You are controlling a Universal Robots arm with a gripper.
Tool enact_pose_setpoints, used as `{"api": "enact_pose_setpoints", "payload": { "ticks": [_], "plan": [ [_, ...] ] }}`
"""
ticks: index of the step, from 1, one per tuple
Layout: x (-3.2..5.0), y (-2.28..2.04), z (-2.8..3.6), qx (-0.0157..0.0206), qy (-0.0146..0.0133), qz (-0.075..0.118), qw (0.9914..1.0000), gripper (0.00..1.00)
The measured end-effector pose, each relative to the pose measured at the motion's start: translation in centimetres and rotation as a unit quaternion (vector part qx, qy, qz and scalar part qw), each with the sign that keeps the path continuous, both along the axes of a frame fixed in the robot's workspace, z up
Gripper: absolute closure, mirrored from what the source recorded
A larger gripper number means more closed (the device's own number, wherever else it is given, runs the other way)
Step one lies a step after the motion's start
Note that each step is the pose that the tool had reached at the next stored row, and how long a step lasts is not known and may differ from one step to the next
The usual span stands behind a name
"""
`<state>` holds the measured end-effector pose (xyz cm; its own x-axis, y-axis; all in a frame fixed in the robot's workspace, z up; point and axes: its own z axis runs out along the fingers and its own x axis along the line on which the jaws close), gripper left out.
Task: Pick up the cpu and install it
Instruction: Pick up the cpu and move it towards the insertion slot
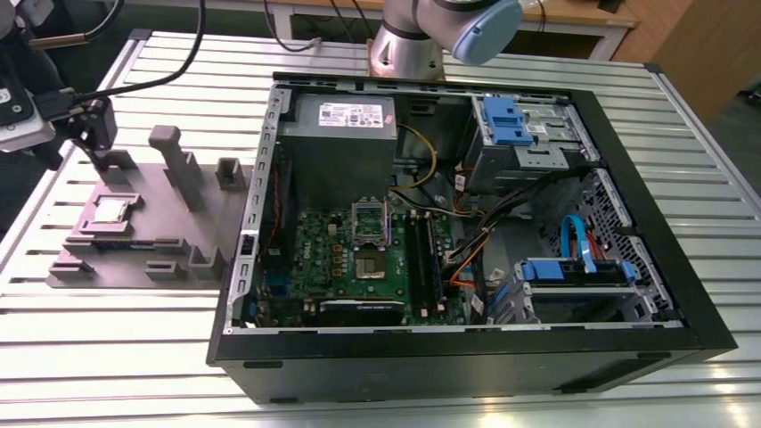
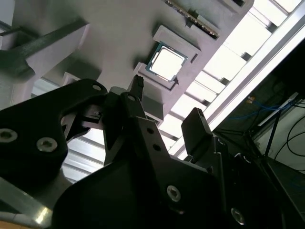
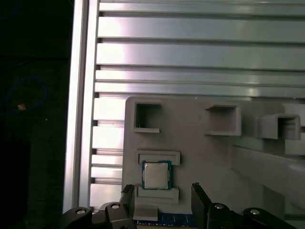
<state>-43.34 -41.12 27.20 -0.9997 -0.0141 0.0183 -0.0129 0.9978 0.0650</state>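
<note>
Your fingers hang spread and empty near the cpu, which lies in its tray recess; descend off-centre and 1 finger may strike the rim or tilt the chip.

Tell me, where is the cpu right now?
The cpu sits in a recess of the grey tray at the exterior view's left, beside the open computer case, with the open gripper near it.

Crops most of the hand at the first wrist view's edge, the arm at the exterior view's top.
</note>
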Motion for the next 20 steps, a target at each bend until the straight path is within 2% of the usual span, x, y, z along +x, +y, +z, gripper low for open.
{"api": "enact_pose_setpoints", "payload": {
  "ticks": [3,15,20],
  "plan": [
    [0.0,-0.13,-0.32,0.0,0.0,0.0,1.0,0.41],
    [0.0,-0.15,-2.04,0.0,-0.0006,0.0,1.0,0.41],
    [0.0,-0.15,-2.19,-0.0001,-0.0005,0.0,1.0,0.41]
  ]
}}
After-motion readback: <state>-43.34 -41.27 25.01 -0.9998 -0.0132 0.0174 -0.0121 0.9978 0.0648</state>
